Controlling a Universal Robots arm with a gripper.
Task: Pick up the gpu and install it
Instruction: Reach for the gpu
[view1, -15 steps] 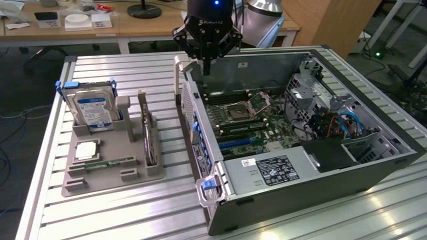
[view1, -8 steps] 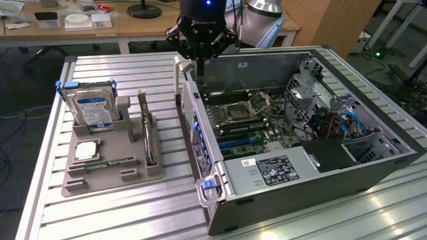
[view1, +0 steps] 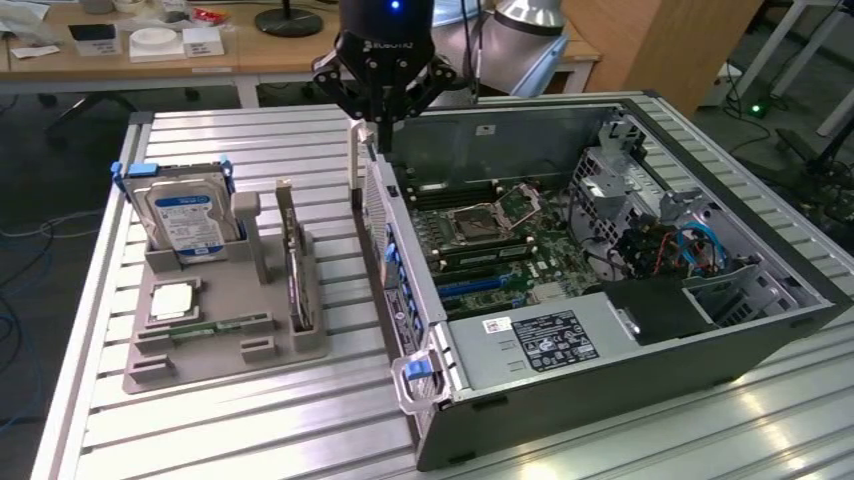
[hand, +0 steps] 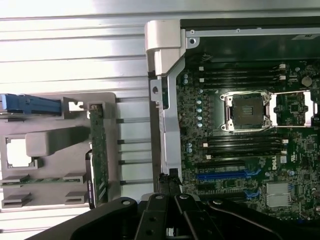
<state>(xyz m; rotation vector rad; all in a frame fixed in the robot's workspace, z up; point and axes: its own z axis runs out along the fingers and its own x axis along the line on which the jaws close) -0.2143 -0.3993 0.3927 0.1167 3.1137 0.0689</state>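
Note:
The gpu (view1: 296, 275) stands on edge in a slot of the grey parts holder (view1: 220, 350), on the exterior view's left of the open computer case (view1: 641, 340). In the wrist view the gpu (hand: 98, 160) shows edge-on as a narrow green strip. My gripper (view1: 382, 135) hangs shut above the case's rear wall, nothing between its fingers, well apart from the gpu. The wrist view shows the shut gripper (hand: 170, 184) over that wall, beside the motherboard (hand: 250, 150) and its blue card slot (hand: 222, 175).
The holder also carries a silver hard drive (view1: 187, 220) in a blue frame, a square chip (view1: 174, 300) and a memory stick (view1: 214, 327). Everything stands on a ribbed metal table (view1: 240, 430). Cables and a drive cage (view1: 667, 230) crowd the case's far side.

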